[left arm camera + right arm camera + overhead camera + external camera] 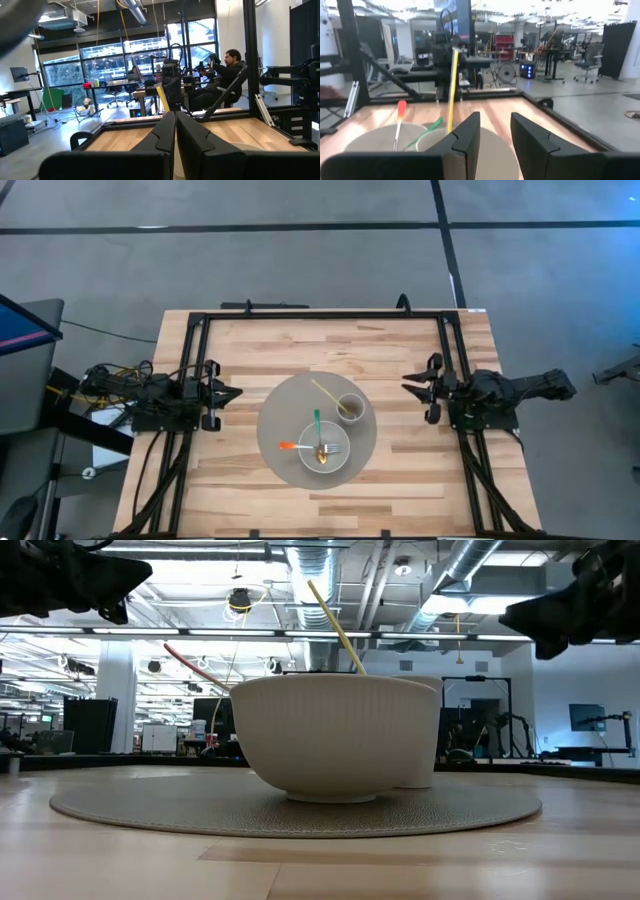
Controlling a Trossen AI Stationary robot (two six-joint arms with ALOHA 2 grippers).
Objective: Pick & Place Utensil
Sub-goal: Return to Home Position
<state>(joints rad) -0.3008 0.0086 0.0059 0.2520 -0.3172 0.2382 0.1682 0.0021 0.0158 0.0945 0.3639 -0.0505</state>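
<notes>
The yellow straw [328, 394] stands in the gray cup [351, 409] on the round mat [280, 415]. Its long axis is slanted, with the lower end down in the cup and the free end leaning out over the mat toward my left arm's side. Just beside the cup, the gray bowl [308, 464] holds the orange fork [293, 447]. The fork lies roughly across the table, handle poking over the rim toward my left side and tines in the bowl, with a green-handled utensil [318, 423] crossing in next to it. As far as I can judge, every piece is placed and I am in the homing step. My left gripper [175, 115] sits at its edge of the table [250, 340], well apart from the mat, jaws pressed almost together on nothing. My right gripper [495, 116] sits opposite, jaws spread and empty. The next move calls for no grasp, only folding both arms to rest without swinging through that leaning straw.
</notes>
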